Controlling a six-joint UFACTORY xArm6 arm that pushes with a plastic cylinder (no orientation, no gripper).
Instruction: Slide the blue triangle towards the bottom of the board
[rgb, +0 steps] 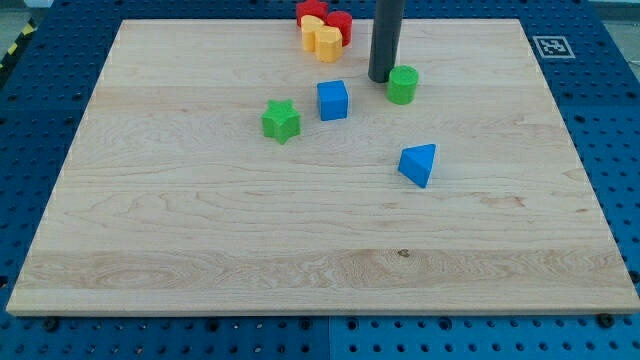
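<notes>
The blue triangle (419, 164) lies a little right of the board's middle. My tip (382, 78) rests on the board near the view's top, above and left of the blue triangle, with a clear gap between them. The tip is just left of a green cylinder (403, 85), nearly touching it. A blue cube (333, 100) sits left of the tip.
A green star (282, 121) lies left of the blue cube. At the board's top edge, red blocks (328, 17) and yellow blocks (322, 39) are clustered together. The wooden board (200, 250) lies on a blue perforated table, with a marker tag (552, 46) at its top right.
</notes>
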